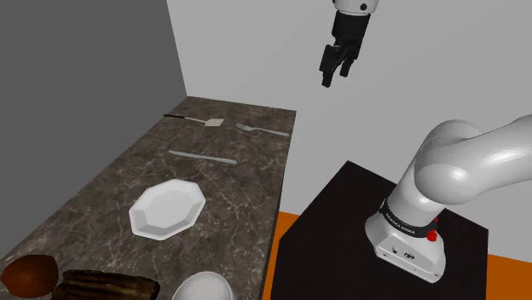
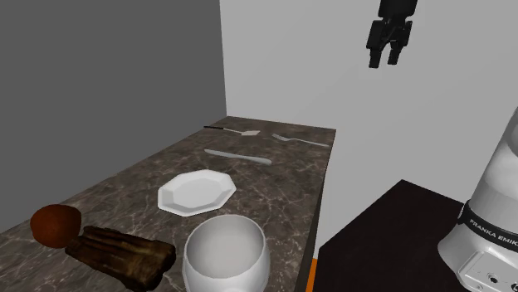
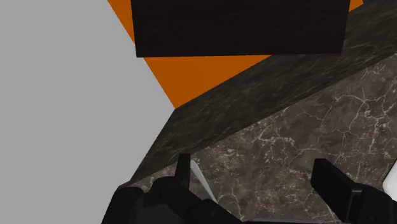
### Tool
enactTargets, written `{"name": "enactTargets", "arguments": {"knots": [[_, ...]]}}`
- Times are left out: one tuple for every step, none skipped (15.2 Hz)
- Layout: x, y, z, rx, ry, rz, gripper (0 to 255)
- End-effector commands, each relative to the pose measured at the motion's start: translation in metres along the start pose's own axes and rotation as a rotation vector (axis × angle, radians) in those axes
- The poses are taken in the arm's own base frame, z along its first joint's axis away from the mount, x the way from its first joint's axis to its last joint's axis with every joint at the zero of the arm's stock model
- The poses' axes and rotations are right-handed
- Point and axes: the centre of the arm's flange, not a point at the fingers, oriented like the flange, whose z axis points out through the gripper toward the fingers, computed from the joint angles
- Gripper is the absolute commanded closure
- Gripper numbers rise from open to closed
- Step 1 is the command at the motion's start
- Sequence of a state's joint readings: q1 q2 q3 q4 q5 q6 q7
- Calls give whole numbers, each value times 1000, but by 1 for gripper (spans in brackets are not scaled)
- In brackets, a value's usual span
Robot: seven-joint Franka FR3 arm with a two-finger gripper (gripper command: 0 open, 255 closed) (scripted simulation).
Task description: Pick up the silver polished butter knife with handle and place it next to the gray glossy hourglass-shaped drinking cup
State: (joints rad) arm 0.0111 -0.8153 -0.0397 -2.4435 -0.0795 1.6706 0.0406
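While the dark veined marble bench (image 1: 111,200) carries everything, the black two-finger tool (image 1: 338,77) hangs high near its far end, fingers wide apart and empty. The pale grey glossy cup (image 2: 224,249) stands at the near edge. Beyond the white octagonal plate (image 1: 168,207), the slim silver butter knife (image 1: 203,156) lies flat, well apart from the cup.

— Where's the butter knife (image 1: 203,156)?
— Flat on the dark marbled counter (image 1: 111,183), a little past its middle. It's slim and pale silver, and it lies crosswise.
— And the cup (image 2: 225,250)?
— Upright at the counter's near end, by the edge on the shoulder view's right. It's pale grey, glossy, rounded and open-topped, well apart from the knife.
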Motion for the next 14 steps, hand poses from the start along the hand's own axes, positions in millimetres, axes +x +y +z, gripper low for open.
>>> {"name": "enactTargets", "arguments": {"knots": [[0, 0, 0, 0, 0, 0, 0], [10, -5, 7, 1, -2, -16, 0], [20, -11, 14, 3, -5, -31, 0], [31, -16, 21, 4, -7, -47, 0], [40, -22, 28, 5, -9, -63, 0], [50, -28, 34, 7, -11, -78, 0], [60, -34, 41, 8, -14, -94, 0], [70, -40, 48, 9, -16, -110, 0], [79, -46, 55, 11, -18, -125, 0], [89, -52, 62, 12, -20, -141, 0], [98, -59, 69, 13, -23, -156, 0], [107, -66, 76, 15, -25, -172, 0], [116, -73, 83, 16, -27, -188, 0], [125, -80, 90, 17, -29, -203, 0]]}}
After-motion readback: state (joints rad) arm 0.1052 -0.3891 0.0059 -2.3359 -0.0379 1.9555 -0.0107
